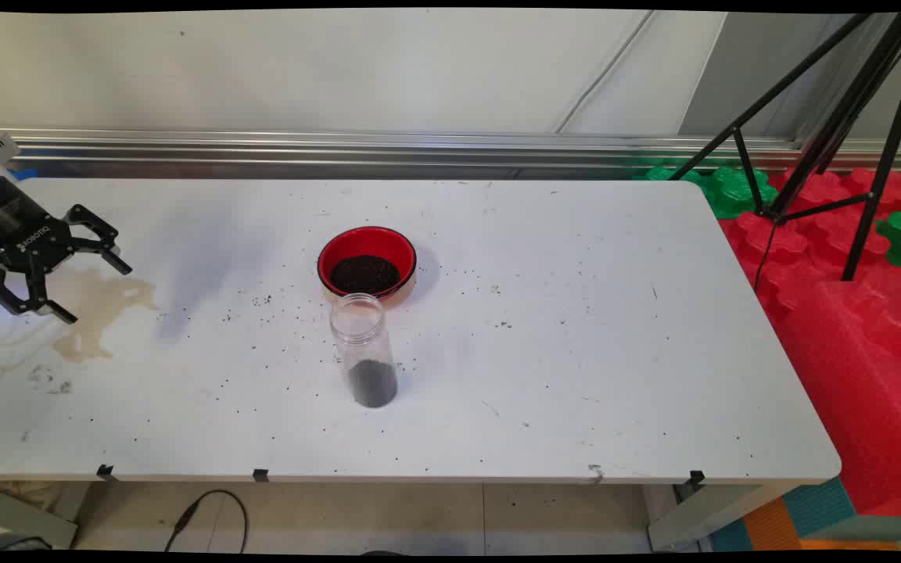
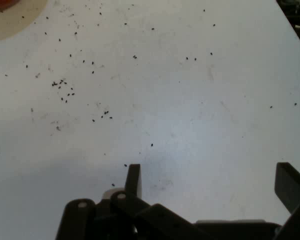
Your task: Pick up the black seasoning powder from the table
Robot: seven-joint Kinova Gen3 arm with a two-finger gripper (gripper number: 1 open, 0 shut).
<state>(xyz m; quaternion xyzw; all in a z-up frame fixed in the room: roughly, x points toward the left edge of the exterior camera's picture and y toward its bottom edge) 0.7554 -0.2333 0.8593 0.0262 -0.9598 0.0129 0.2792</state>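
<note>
White table (image 1: 576, 352) under empty, spread claw (image 1: 87, 291) beside brown stain (image 1: 95, 309).

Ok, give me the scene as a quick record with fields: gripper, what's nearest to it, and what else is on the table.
gripper: open, empty, over the table's left end
nearest: brownish stain on the table, just beside the fingers
bowl: red bowl mid-table, dark grains inside
jar: clear jar upright, no lid, just in front of the bowl, dark grains at its bottom
loose: dark grains scattered over the tabletop
beyond table: black tripod on red and green foam mats, right
</note>
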